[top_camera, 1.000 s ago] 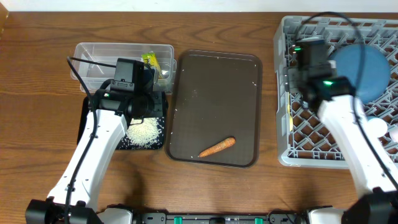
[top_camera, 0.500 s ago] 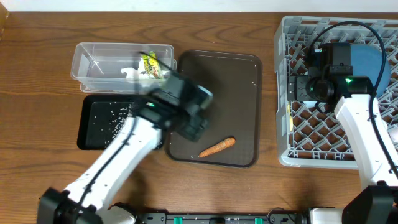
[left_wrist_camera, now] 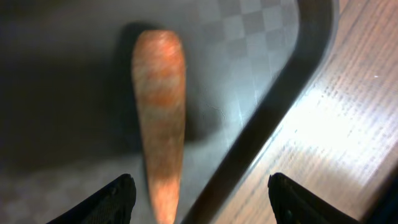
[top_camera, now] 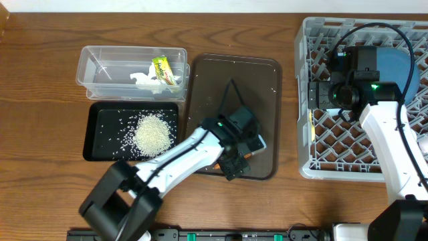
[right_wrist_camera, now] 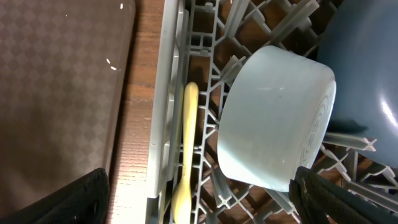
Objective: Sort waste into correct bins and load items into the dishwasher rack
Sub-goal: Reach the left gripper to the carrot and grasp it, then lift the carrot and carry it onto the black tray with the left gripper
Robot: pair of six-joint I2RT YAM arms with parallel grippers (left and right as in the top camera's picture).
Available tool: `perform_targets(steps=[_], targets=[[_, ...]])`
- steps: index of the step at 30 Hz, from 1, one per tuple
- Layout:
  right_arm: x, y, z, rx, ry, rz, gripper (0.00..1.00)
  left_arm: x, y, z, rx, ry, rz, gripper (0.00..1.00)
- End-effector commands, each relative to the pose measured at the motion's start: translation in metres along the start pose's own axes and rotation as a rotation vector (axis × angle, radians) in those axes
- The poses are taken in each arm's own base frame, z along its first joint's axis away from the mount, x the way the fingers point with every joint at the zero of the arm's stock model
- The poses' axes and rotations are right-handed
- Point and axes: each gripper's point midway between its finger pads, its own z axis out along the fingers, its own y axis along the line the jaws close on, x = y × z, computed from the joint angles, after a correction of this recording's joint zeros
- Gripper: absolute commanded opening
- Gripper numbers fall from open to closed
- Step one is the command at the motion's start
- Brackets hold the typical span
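Fingers (left_wrist_camera: 115,200) of the left gripper (left_wrist_camera: 200,193) are spread wide apart, with nothing in them. They hang low over the small orange carrot-like stick (left_wrist_camera: 158,124). The stick lies flat between them, a bit nearer to one finger than the other, and I cannot see either finger touching it. It rests on the big dark brown plastic tray (top_camera: 231,87), close to the tray's rim and the wooden table beyond it.

The step in hand looks like picking up the stick. It seems to be the last bit of waste not in a bin. Next, the gripper needs to go down a little and squeeze on the stick's sides. The stick is round and smooth (it may roll or slip), so the squeeze should be near its middle.

After that it has to go to a bin. The heap of white rice (top_camera: 152,134) sits in the shallow black rectangular tray (top_camera: 100,134), so I think the stick belongs there too, since both are food. The crumpled white tissue (top_camera: 144,80) and the small yellow-green wrapper (top_camera: 162,69) lie in the clear plastic rectangular tub (top_camera: 100,63).

The right gripper (right_wrist_camera: 199,193) is spread open too and carries nothing. It hangs over the large square grey plastic crate (top_camera: 334,150). Below it, inside the crate, are the small light blue cup (right_wrist_camera: 277,134), the cream plastic spoon (right_wrist_camera: 186,149) and the large dark blue dish (top_camera: 391,73).
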Motion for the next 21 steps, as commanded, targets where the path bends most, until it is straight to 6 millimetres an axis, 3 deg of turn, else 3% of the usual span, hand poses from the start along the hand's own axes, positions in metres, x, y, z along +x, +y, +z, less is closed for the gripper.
perform_targets(steps=[1, 8, 13, 15, 21], targets=[[0.000, 0.000, 0.001, -0.007, 0.003, 0.018, 0.93, -0.003, 0.005, 0.011, -0.039, 0.021, 0.044, 0.71], [0.000, 0.000, 0.001, -0.007, 0.003, 0.018, 0.93, -0.013, 0.027, 0.021, -0.143, 0.005, 0.051, 0.71], [0.001, 0.000, 0.001, -0.007, 0.005, 0.018, 0.93, -0.024, 0.030, 0.021, -0.156, -0.040, 0.049, 0.70], [0.001, 0.000, 0.001, -0.007, 0.005, 0.018, 0.93, -0.025, 0.030, 0.020, -0.157, -0.042, 0.049, 0.64], [0.001, 0.000, 0.001, -0.007, 0.006, 0.018, 0.93, -0.022, 0.030, 0.022, -0.154, -0.039, 0.019, 0.64]])
